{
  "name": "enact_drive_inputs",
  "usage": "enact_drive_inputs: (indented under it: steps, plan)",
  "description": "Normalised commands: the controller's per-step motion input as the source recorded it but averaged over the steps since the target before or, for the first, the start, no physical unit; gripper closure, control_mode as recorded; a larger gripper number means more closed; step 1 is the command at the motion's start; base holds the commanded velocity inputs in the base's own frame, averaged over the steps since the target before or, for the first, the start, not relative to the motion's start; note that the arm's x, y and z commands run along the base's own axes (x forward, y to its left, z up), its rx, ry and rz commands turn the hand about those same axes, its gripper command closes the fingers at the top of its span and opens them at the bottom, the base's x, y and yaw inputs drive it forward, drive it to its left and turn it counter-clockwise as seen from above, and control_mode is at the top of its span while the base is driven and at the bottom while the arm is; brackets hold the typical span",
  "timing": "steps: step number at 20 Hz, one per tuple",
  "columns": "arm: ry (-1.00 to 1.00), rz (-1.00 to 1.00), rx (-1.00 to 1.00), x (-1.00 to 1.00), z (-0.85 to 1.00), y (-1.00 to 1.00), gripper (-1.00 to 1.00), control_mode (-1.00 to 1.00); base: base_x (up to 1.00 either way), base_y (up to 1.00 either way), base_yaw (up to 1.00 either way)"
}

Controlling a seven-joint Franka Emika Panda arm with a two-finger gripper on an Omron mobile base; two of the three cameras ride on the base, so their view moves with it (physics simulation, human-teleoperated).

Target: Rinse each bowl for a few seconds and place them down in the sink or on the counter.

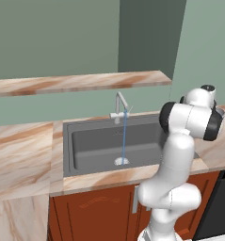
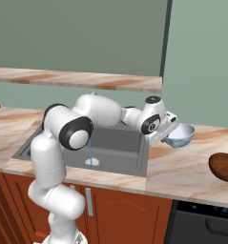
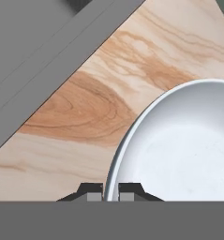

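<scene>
- The gripper point(image 3: 110, 197) pinches the rim of the pale blue-grey bowl point(image 2: 180, 136), one finger tip on each side of the rim at the bottom of the hand view.
- In the right base view the bowl hangs at centre right over the counter point(image 2: 182, 171), beside the sink point(image 2: 118, 150).
- Water runs from the faucet point(image 1: 121, 106).
- Best to carry the bowl level to that stream, holding the rim firmly.

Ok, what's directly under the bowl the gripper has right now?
Marble counter, right of the sink. The bowl hangs over it with the gripper clamped on its rim. The hand view shows veined marble beside the bowl; the patch straight beneath is covered by the bowl itself.
</scene>
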Motion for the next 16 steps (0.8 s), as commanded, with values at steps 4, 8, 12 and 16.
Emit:
enact_drive_inputs:
  steps: [4, 8, 12, 16]
  plan:
    - [0.04, 0.11, 0.00, -0.11, 0.08, 0.25, 1.00, -1.00, 0.00, 0.00, 0.00]
    - [0.05, 0.13, 0.00, -0.07, 0.12, 0.32, 1.00, -1.00, 0.00, 0.00, 0.00]
    - [0.08, 0.15, 0.00, 0.00, 0.10, 0.35, 1.00, -1.00, 0.00, 0.00, 0.00]
    - [0.09, 0.15, 0.00, 0.00, 0.06, 0.32, 1.00, -1.00, 0.00, 0.00, 0.00]
